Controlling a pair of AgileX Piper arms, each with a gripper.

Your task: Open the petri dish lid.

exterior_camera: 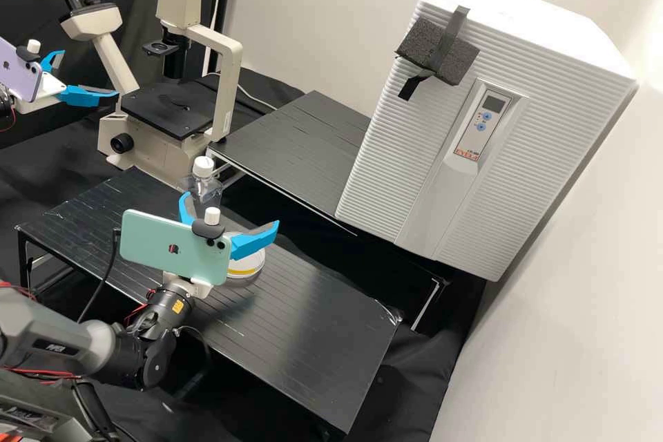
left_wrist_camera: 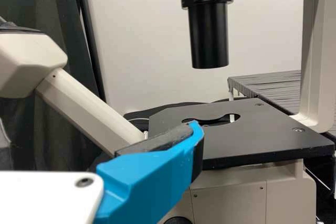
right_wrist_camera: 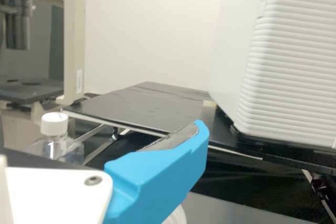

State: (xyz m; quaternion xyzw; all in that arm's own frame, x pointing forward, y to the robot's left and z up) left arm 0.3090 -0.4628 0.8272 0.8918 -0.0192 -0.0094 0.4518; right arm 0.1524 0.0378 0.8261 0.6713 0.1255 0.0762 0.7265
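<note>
My right gripper [exterior_camera: 231,209] stands open above the black bench in the high view, its fingers spread wide. The round clear petri dish [exterior_camera: 246,265], with a yellow band, lies on the bench beyond the phone mount, partly hidden by it and one blue finger. Whether its lid sits on it I cannot tell. In the right wrist view a curved clear edge of the dish [right_wrist_camera: 178,215] peeks out behind a finger of my right gripper [right_wrist_camera: 163,174]. At the high view's left, my left gripper [exterior_camera: 88,73] hangs open and empty before the microscope; the left wrist view has one finger of my left gripper [left_wrist_camera: 152,177].
A clear bottle [exterior_camera: 204,186] with a white cap stands just behind the right gripper. The microscope [exterior_camera: 155,141] is at the back left. A white ribbed incubator [exterior_camera: 407,152] rises on the right, beside a raised black shelf [exterior_camera: 297,145]. The front bench [exterior_camera: 304,331] extends rightward.
</note>
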